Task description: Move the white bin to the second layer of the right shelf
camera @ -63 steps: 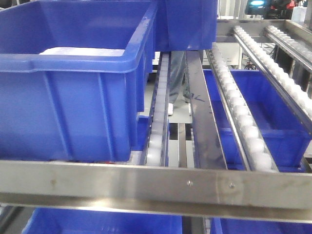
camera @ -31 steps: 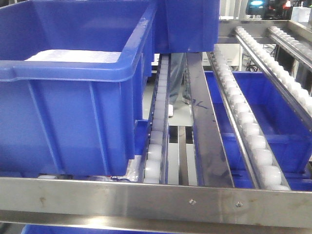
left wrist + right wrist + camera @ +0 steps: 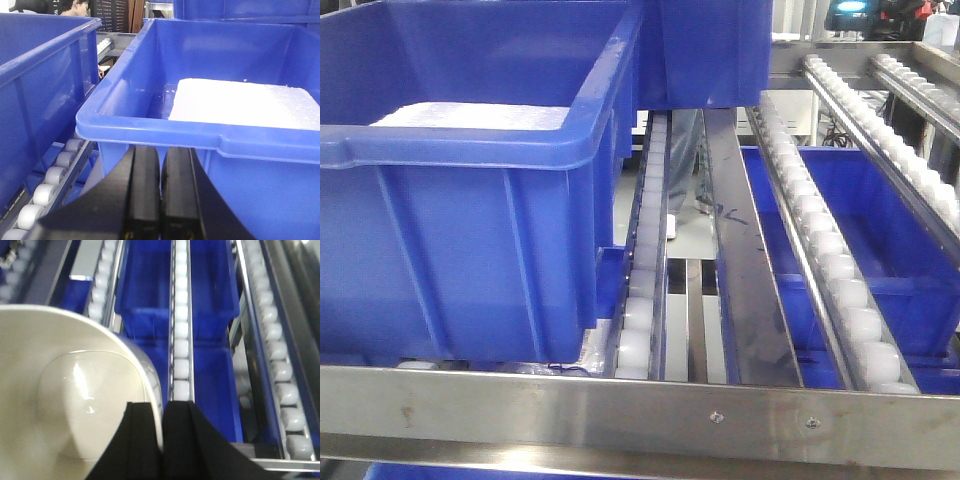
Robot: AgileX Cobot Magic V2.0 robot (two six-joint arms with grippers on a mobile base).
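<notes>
A stainless-steel rack level [image 3: 620,415] of long white-roller rails with a flat steel front bar carries a large blue rectangular plastic crate [image 3: 470,200] on its left rails. The roller rails [image 3: 830,260] to the right lie bare.
</notes>
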